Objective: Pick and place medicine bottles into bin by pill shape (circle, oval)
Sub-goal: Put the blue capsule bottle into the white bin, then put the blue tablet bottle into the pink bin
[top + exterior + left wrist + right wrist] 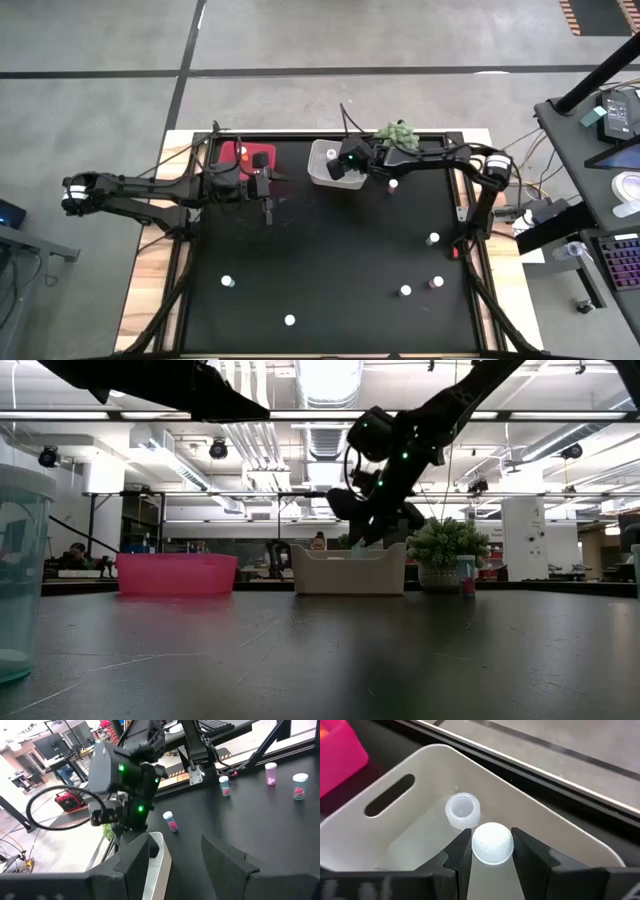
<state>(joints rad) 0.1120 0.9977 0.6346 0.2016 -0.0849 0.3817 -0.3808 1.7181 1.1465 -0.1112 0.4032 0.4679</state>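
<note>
- Hovering over the white bin (322,172) at upper centre of the high view: right gripper (491,851), fingers clamped on a white-capped medicine bottle (492,845), held just above the bin's floor.
- Standing in that bin already, just beside the held one: another bottle (463,810), upright with the open end up.
- Waiting by the pink bin (232,152), left of centre: left gripper (182,862), fingers spread apart, nothing between them.
- Dotting the black table (330,260) across the lower half of the high view: loose bottles, well apart, one at (227,281), another at (290,321), three toward the right around (405,291).
- Sitting at the table's far edge, right of the white bin: green plant (446,543).
- Stretching behind in the low view: workshop hall, ceiling light strips, ducting overhead.
</note>
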